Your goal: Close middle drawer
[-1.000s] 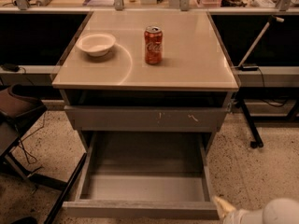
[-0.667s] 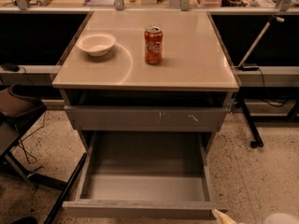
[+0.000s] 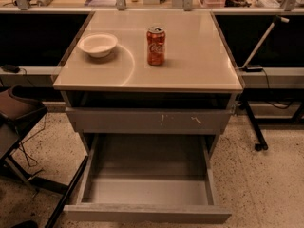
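The middle drawer (image 3: 147,213) is pulled far out of the grey cabinet toward me. Its plain flat front lies near the bottom edge of the view, and its grey inside (image 3: 147,191) shows nothing in it. Above it sits the grey drawer front with pale scratch marks (image 3: 142,121), pushed in. My gripper does not show anywhere in the camera view.
On the beige cabinet top (image 3: 199,70) stand a red soda can (image 3: 156,45) and a white bowl (image 3: 98,44). A dark chair (image 3: 16,110) is at the left. A black stand leg with a wheel (image 3: 252,125) is at the right. The floor is speckled.
The pale arm and gripper at the bottom right corner sank lower and have left the view. The drawer, can and bowl have not moved.
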{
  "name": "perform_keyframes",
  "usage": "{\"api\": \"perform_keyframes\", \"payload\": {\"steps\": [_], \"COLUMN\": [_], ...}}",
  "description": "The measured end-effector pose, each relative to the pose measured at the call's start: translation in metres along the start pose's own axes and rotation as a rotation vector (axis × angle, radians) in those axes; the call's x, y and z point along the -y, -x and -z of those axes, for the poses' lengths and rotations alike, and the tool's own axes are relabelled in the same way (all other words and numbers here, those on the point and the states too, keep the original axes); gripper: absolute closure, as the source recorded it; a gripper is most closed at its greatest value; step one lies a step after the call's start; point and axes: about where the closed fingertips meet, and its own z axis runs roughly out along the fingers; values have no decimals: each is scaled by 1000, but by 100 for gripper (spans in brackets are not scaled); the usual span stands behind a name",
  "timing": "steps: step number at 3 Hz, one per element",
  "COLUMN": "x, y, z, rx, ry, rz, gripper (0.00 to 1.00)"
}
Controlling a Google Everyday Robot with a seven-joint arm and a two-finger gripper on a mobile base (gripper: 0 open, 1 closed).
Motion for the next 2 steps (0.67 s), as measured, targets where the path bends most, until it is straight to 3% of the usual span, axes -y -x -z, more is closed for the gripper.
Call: {"api": "perform_keyframes", "payload": {"steps": [1,2], "x": [9,37], "y": [-22,-25], "z": [-56,-106], "rx": [27,72], "ry": [41,72], "rz": [-39,-75], "gripper": [0,0]}}
